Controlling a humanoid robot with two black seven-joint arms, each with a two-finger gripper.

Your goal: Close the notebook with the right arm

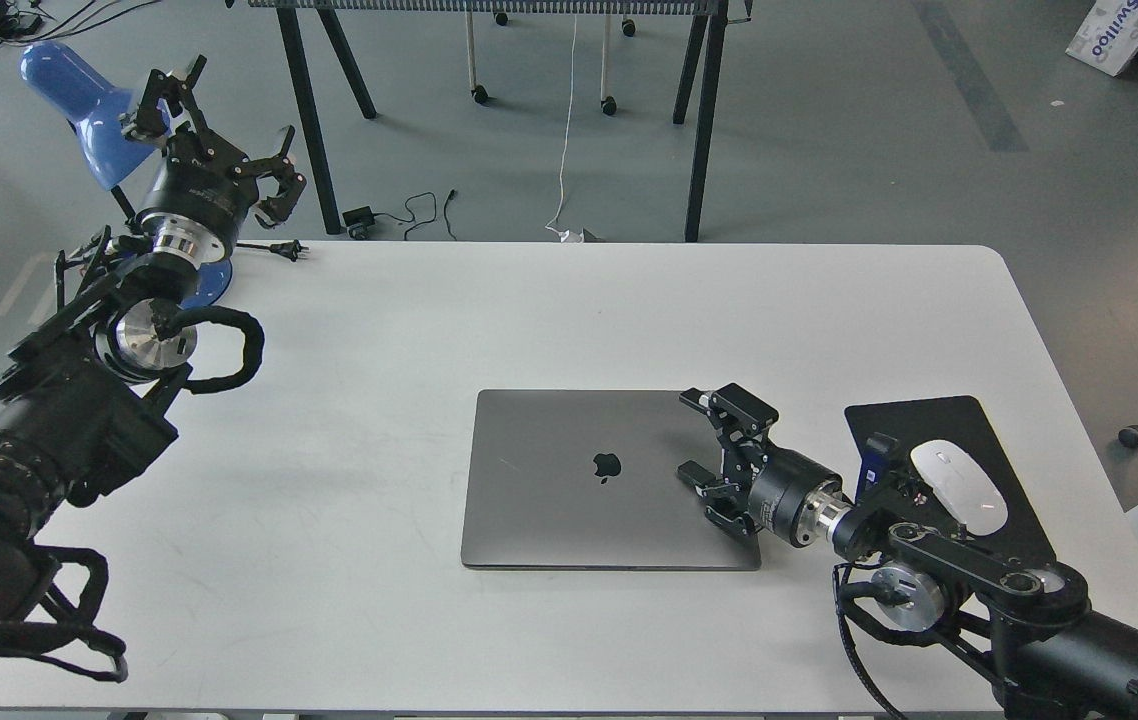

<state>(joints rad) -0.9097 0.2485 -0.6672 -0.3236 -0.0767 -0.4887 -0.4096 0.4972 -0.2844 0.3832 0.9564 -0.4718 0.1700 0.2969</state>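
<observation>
The space-grey notebook point(569, 480) lies shut and flat in the middle of the white table point(579, 320), its dark apple logo facing up. My right gripper point(697, 440) is open and empty, its fingers resting on or just over the right part of the lid. The right arm point(979, 590) comes in from the lower right, low over the table. My left gripper point(219, 130) is open and empty, held high at the far left next to the blue lamp point(79, 100).
A black mouse pad point(989, 450) with a white mouse point(959, 498) lies right of the notebook, partly behind my right arm. Black table legs and cables stand on the floor beyond the table's far edge.
</observation>
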